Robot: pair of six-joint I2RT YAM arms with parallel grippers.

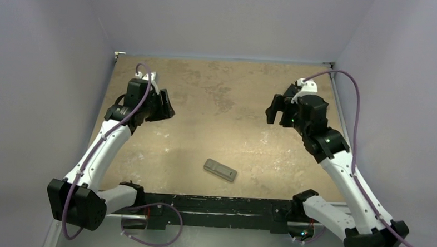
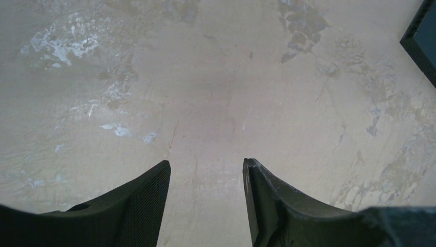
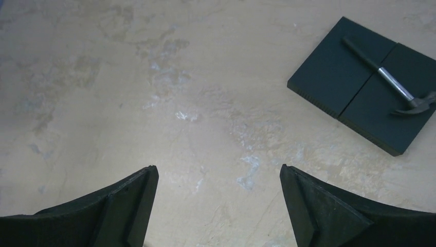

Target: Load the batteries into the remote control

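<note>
You had a tan, mottled table (image 1: pixel 234 91) with pale scuffs, boxed in by lavender walls (image 1: pixel 40 65). The remote control (image 1: pixel 220 170) lay grey side up near the front edge, between the arms and well apart from both. Your left gripper (image 2: pixel 206 170) stood parted over bare surface, holding nothing. Your right gripper (image 3: pixel 218 172) gaped wide, also holding nothing, near a black plate (image 3: pixel 334 72) bearing a small hammer (image 3: pixel 391 85).

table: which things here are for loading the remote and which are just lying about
For the job: remote; batteries not in view.
Lying about: black plate; hammer on it.
</note>
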